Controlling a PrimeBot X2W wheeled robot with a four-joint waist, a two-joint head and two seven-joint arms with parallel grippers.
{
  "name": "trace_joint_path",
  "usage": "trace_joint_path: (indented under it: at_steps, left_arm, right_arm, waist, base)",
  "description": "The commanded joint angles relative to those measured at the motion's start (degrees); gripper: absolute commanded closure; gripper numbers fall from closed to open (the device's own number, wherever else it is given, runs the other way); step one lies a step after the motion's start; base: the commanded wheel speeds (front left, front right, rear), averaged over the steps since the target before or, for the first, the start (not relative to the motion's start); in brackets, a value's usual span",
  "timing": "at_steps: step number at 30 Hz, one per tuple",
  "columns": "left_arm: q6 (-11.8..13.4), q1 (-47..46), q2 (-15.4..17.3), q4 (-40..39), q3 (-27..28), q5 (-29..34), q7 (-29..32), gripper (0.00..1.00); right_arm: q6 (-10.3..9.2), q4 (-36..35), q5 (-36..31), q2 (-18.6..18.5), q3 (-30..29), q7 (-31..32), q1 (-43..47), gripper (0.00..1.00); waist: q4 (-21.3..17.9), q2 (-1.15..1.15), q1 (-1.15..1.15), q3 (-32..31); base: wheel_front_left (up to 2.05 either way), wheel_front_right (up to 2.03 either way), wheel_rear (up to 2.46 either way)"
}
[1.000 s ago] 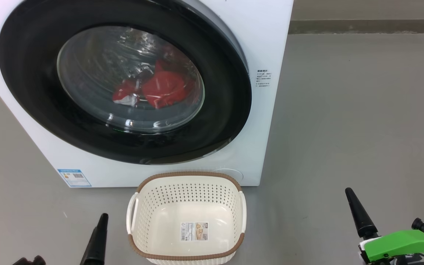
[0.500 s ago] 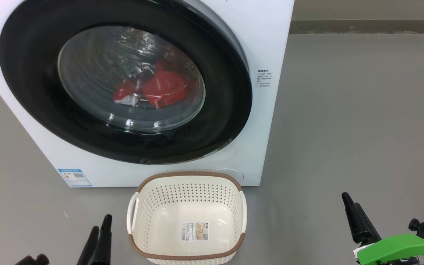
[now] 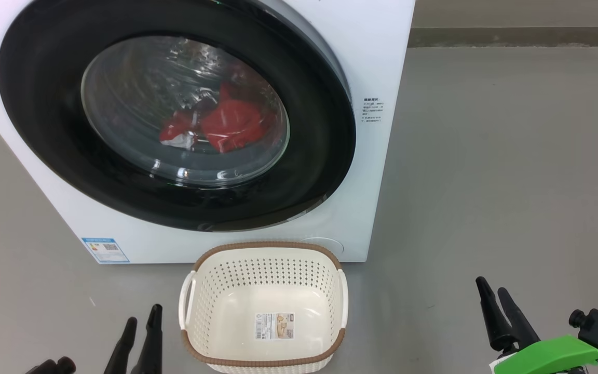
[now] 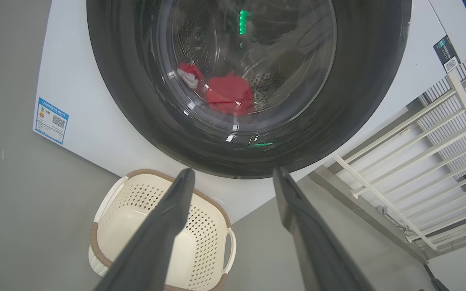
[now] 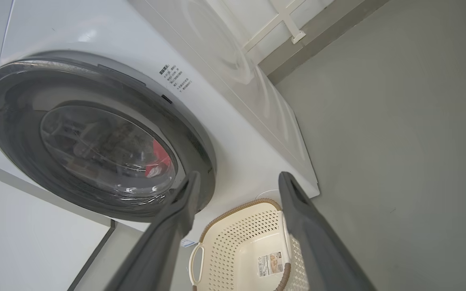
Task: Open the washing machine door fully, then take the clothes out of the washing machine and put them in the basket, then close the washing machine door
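Two grippers hover low over the grey floor, fingers spread and holding nothing: the left gripper [image 3: 143, 317] just left of the empty cream basket [image 3: 265, 244], the right gripper [image 3: 491, 286] well to its right. Beyond the basket stands the white washing machine [image 3: 377, 62], its black-rimmed washing machine door [image 3: 44, 130] shut. Red clothes [image 3: 231, 124] lie behind the glass. Door opening seems not yet begun; next, one gripper likely must reach up to the door's edge and pull.

Basket [image 3: 265, 245] on floor [image 3: 512, 156], just before washing machine [image 3: 377, 62]. Clothes [image 3: 231, 124] inside machine, behind closed washing machine door [image 3: 50, 104].
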Motion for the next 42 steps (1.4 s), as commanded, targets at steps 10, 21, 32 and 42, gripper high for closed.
trace_joint_path:
  at_steps: [10,21,32,42]
  left_arm:
    - [0.3,0.4,1.2,-3.2,0.4,9.0,-2.4,0.0]
    - [0.2,1.1,1.3,-4.1,0.3,15.8,-4.1,0.0]
    - [-0.1,1.6,1.4,-4.7,0.3,23.1,-6.0,0.0]
    - [-0.3,2.3,1.4,-4.7,0.3,29.6,-7.7,0.0]
  right_arm:
    - [0.03,-2.7,-7.6,-1.0,1.0,-2.5,0.1,0.0]
    - [0.03,-3.3,-13.4,-1.1,0.8,-4.2,1.3,0.0]
    - [0.03,-3.7,-20.0,-0.9,0.6,-6.1,2.4,0.0]
    - [0.04,-4.4,-25.4,-0.6,0.3,-7.7,3.4,0.0]
  waist:
    - [0.1,0.0,0.0,0.0]
    - [0.1,0.0,0.0,-0.1]
    - [-0.1,0.0,0.0,0.1]
    - [-0.4,0.0,0.0,0.2]
  base:
    - [0.0,0.0,0.0]
    - [0.0,0.0,0.0]
    - [0.0,0.0,0.0]
    - [0.0,0.0,0.0]
